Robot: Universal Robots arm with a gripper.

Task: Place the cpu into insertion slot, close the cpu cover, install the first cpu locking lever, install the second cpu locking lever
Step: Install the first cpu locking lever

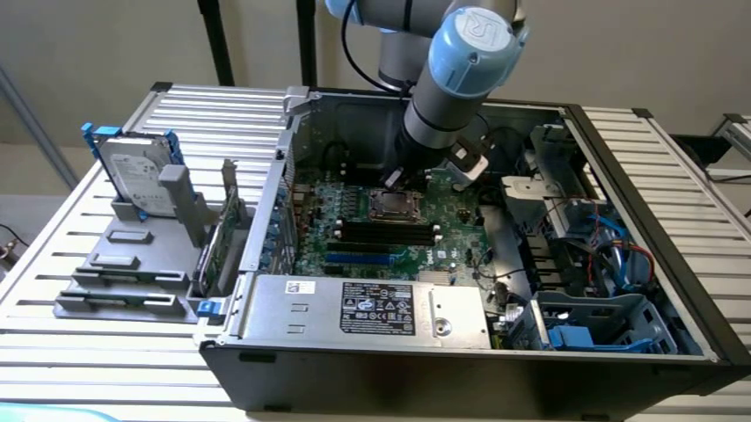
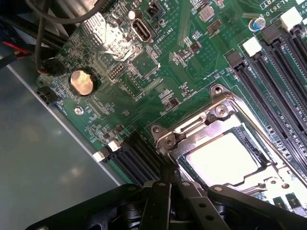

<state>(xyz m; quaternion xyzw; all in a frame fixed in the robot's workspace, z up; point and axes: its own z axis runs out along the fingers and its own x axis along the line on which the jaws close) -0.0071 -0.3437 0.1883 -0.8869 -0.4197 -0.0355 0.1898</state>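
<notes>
Cpu [image 2: 224,155] lies seated in the slot [image 2: 261,158] just ahead of the jaws [image 2: 165,189], cover [image 2: 211,120] lowered over it. Jaws are shut, holding nothing, tips at the frame's near corner. Pressing levers squarely, without slipping onto the board [image 2: 144,67], matters most.

Looking down on a green motherboard [image 2: 192,72]. Seated in the socket [image 2: 235,143]: the cpu [image 2: 223,158], pale grey top catching the light. Lying flat over it, the silvery cover frame [image 2: 192,129], screws showing at its corners. Close beside the socket corner, the gripper [image 2: 165,191], black fingers [image 2: 156,206] pressed together with the tips just at the frame's edge; cannot tell whether touching. Long black memory slots [image 2: 273,62] running alongside the socket. Well apart from the socket, a round coin battery [image 2: 81,81], with dark cables [image 2: 53,67] near it. Beyond the board edge, bare grey case metal [image 2: 38,158].
</notes>
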